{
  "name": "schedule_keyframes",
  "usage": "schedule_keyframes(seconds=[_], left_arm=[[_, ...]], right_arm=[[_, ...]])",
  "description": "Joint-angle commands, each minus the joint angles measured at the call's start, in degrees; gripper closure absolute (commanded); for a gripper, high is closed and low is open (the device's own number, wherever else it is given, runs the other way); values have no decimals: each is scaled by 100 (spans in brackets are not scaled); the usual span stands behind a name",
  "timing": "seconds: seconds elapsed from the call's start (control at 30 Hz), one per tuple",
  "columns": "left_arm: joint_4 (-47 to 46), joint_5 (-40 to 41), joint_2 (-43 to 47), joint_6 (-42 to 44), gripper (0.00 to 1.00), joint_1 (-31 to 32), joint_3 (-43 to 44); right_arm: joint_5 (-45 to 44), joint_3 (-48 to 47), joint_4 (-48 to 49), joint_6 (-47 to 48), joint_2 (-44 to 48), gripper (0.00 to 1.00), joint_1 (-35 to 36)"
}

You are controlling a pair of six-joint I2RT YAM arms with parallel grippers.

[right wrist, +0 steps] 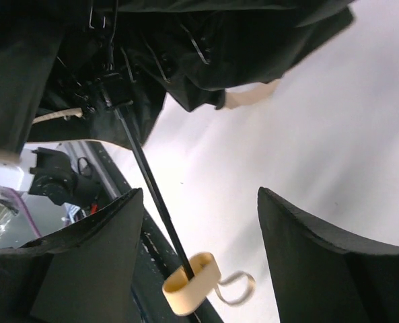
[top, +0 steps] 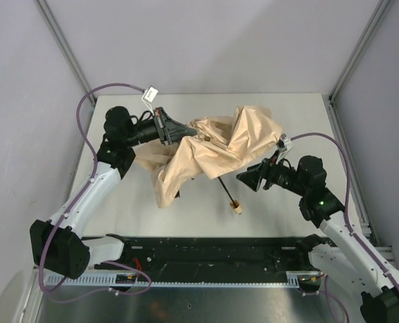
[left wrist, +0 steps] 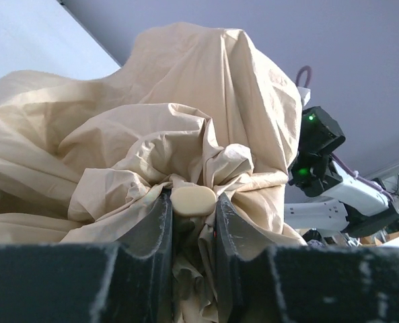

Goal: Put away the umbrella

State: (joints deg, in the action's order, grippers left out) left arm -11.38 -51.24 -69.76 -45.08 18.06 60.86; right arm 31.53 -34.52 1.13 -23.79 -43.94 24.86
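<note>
The umbrella is held up half collapsed above the white table, its beige canopy crumpled. Its thin black shaft slants down to the pale handle. My left gripper is at the canopy's left side. In the left wrist view it is shut on the umbrella's pale oval top cap, with fabric bunched around the fingers. My right gripper stands open just right of the shaft. In its wrist view the gripper holds nothing; the shaft, handle and strap show between the fingers.
A black rail runs along the table's near edge between the arm bases. Grey walls and metal frame posts close in the back and sides. The canopy's dark underside with its ribs hangs above the right gripper.
</note>
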Motion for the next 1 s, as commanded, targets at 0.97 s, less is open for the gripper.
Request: schedule_keyframes(seconds=[0.97], left_arm=[[-93, 40, 740, 868, 100, 735, -520]], right_arm=[[-3635, -3809, -1593, 505, -2703, 55, 1436]])
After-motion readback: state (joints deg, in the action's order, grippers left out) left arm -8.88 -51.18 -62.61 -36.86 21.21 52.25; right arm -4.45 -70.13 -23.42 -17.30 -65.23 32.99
